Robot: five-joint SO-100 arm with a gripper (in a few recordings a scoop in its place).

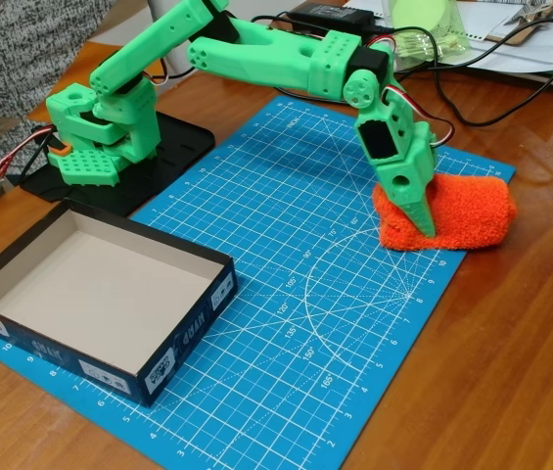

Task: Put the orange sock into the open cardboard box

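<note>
Box (100, 294): open, on the mat's (296, 323) left edge; white labels on its navy side, lettering too small to read.
Gripper (421, 217): pressed into the sock, jaw spread unclear.
Sock (452, 213): mat's right edge, long axis left-right.

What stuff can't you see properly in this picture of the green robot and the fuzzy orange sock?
In the fixed view:
- The gripper: its tips press into the orange sock, so open or shut cannot be told.
- The sock's part under the gripper is covered.
- The lettering on the open cardboard box labels is too small to read.
- The papers and cables behind the blue cutting mat are cut off by the top edge.
</note>
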